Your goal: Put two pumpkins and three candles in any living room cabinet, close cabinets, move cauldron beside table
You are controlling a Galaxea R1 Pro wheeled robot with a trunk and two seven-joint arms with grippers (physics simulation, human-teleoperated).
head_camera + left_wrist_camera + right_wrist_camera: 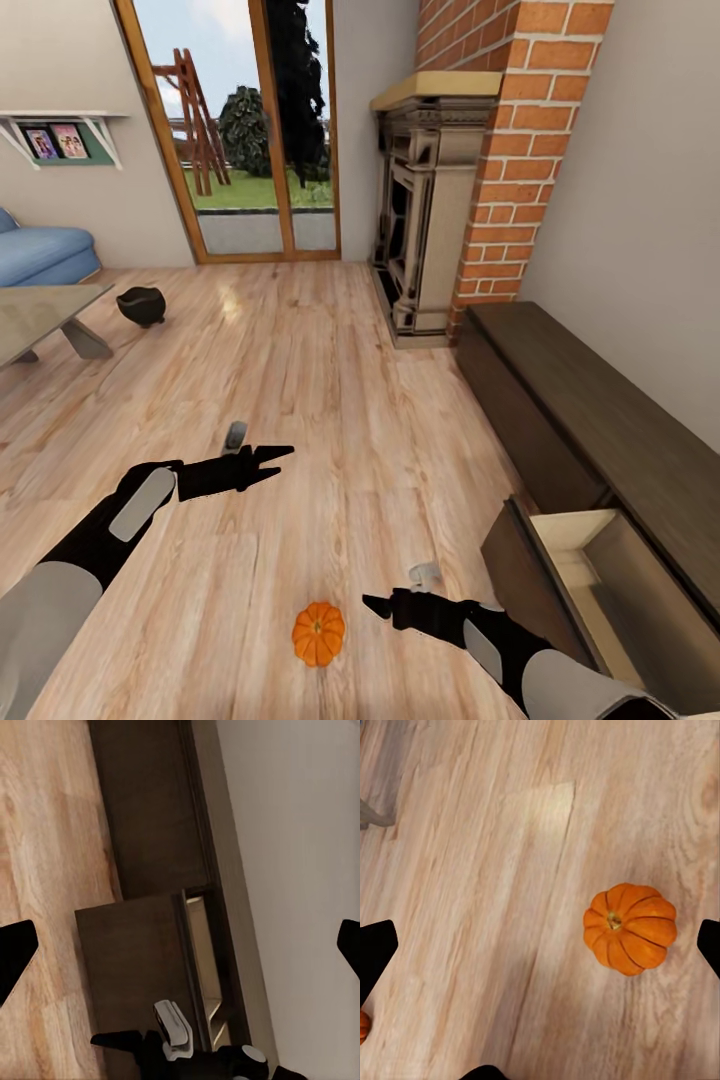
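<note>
Living room, wood plank floor (pixel 330 400). One pumpkin (pixel 318 633), orange and ribbed, is sitting upright on the floor near the bottom of the head view, between the two arms and just beside the tip of the right pincer (pixel 377 604); the right wrist view is showing it from above (pixel 630 928), stem up, apart from both fingertips. A sliver of a second orange object (pixel 363 1026) is showing at the edge of the right wrist view; too little is visible to identify it. The right pincer is reaching toward the pumpkin with its fingers spread wide and nothing between them. The left pincer (pixel 272 460) is hanging over bare floor, well apart from the pumpkin, its fingers likewise standing wide apart and gripping nothing. The cabinet (pixel 590 420), long, low and dark brown, is standing along the right wall past the brick fireplace (pixel 440 200); one compartment (pixel 590 560) near the right arm is standing open, showing a pale interior, and the left wrist view is looking down on that open front (pixel 135 967). The cauldron (pixel 141 305), small and black, is resting on the floor at far left, near a corner of the low glassy worktop (pixel 40 315). A blue sofa (pixel 40 250) and glazed doors (pixel 250 130) are lying beyond.
</note>
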